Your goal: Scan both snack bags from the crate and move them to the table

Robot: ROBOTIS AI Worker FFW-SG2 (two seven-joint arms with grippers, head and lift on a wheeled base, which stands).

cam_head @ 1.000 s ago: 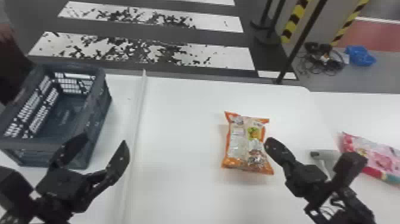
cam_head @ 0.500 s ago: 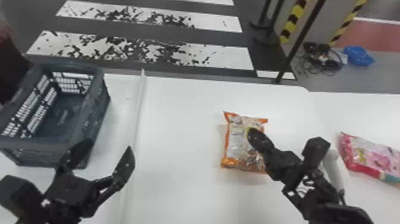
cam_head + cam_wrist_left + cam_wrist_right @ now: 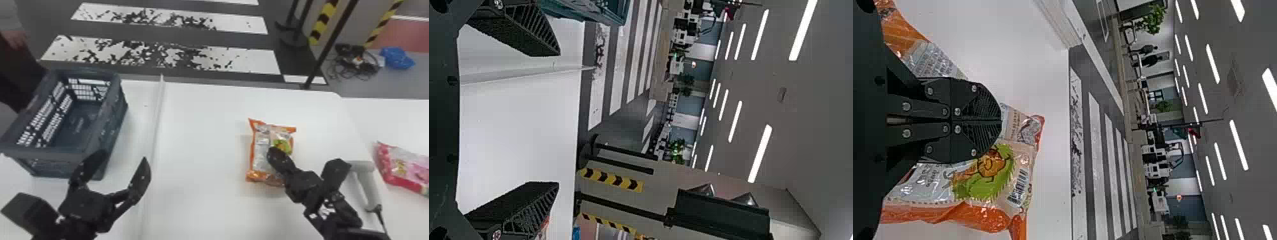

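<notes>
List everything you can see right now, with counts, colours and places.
Blue-grey slatted plastic crate: one, table's left
Orange-edged plastic snack bag: one, mid-table
Pink-and-red plastic snack bag: one, far right
Handheld scanner with cable: one, pale grey, between pink bag and right arm
Long thin strip: one, whitish, right of crate
Tabletop: white, count unclear
Striped posts: two, yellow-black, beyond table
Cable heap: one, black, floor
Crumpled bundle: one, blue, floor
Left gripper: one, black, open, near crate
Right gripper: one, black, shut, over orange-edged bag

Bright scene, this!
Ceiling strips [image 3: 1213, 63] blaze overhead, the white table [image 3: 204, 143] glows, faint shadow edging the orange snack bag [image 3: 261, 150].
</notes>
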